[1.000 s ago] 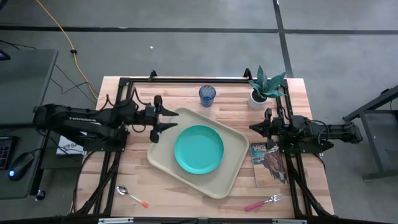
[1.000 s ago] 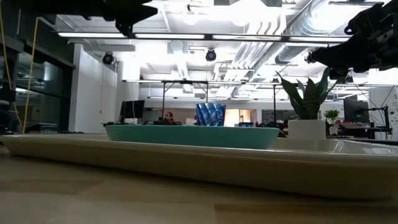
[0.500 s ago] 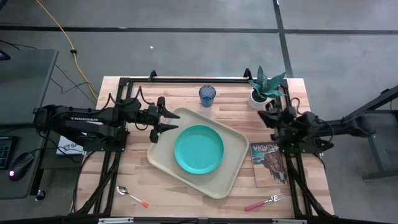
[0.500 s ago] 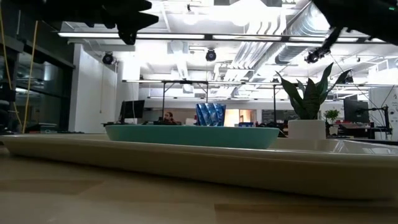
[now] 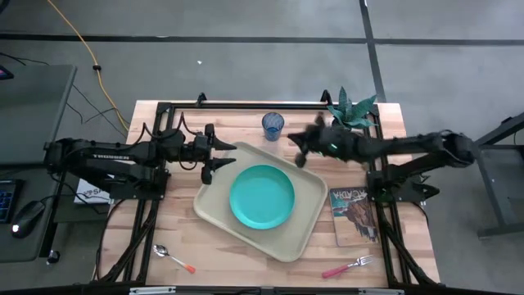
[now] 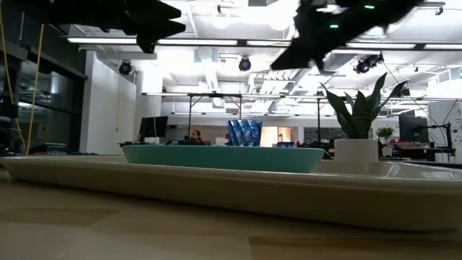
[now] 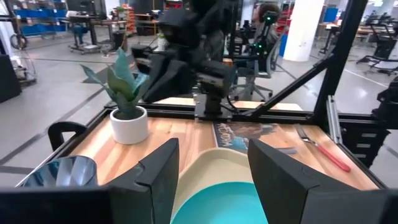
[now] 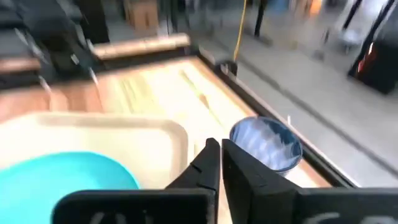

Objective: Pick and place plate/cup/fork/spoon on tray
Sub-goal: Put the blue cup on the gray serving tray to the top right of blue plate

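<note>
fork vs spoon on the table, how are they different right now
The fork has a red handle and lies near the table's front right corner; the spoon has an orange handle and lies near the front left corner. The fork's metal end points toward the right edge, the spoon's bowl toward the left edge. Both lie flat on the wood, off the tray, with neither gripper near them.

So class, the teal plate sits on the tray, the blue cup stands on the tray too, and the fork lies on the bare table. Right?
Not quite. The high view shows the cup standing on the table beyond the tray, not on it. The plate is on the tray and the fork lies on the table.
</note>
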